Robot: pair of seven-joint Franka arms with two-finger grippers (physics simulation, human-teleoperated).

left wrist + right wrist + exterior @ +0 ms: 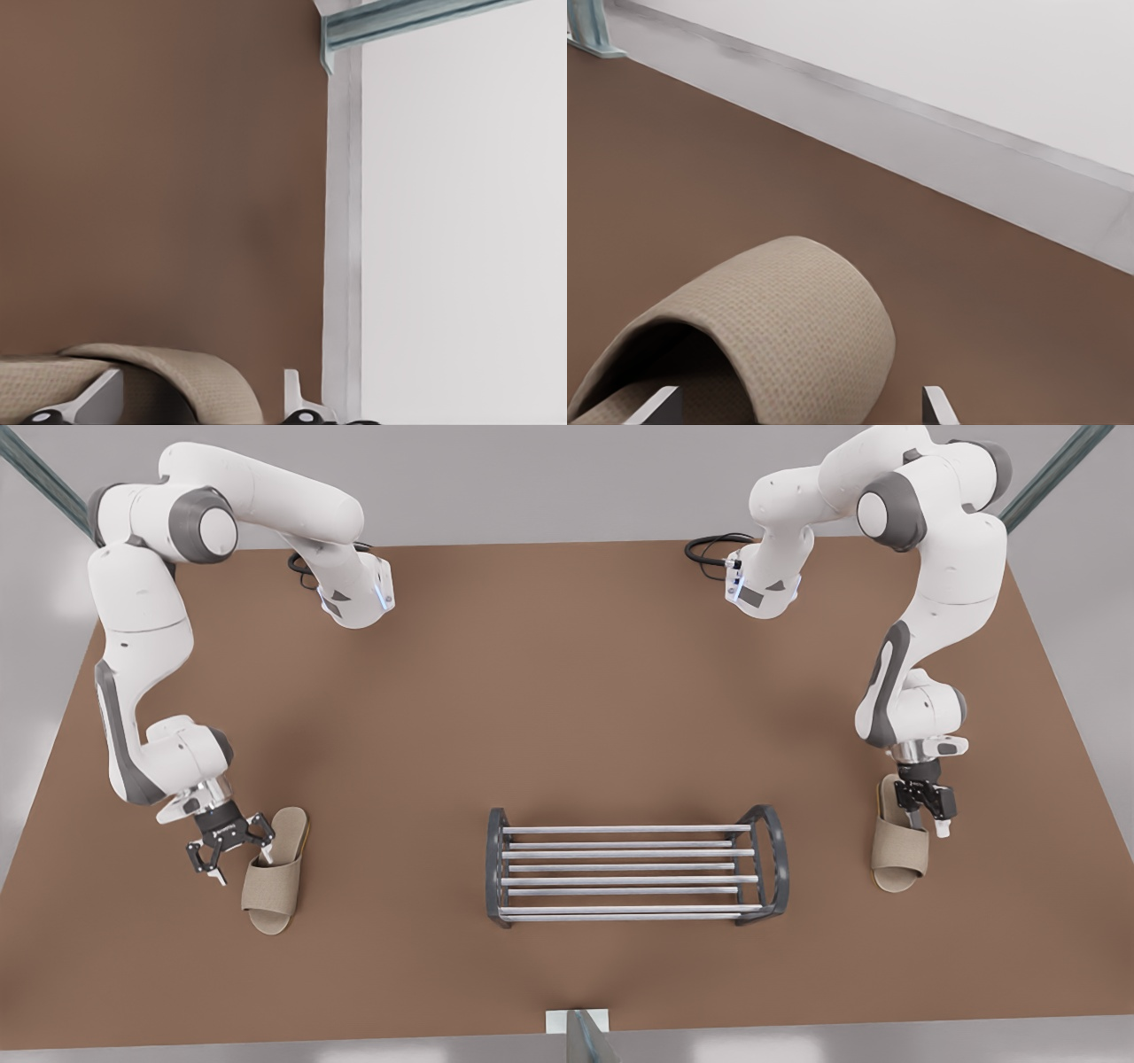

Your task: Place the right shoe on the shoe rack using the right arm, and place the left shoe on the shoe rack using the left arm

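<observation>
At front view's left, right gripper [232, 853] tilted low beside right shoe [273, 886], fingers spread wide, left gripper [928, 822] vertical over left shoe [895, 855], fingers seemingly parted, shoe rack [620, 854] between.

- My brown table [567, 691] carries three things.
- A tan slipper, the left shoe [899, 850], lies flat directly under my left gripper [926, 824].
- The right shoe [275, 877] lies just beside my right gripper [235, 861].
- The shoe rack [629, 868] stands between both grippers, well apart from each.
</observation>
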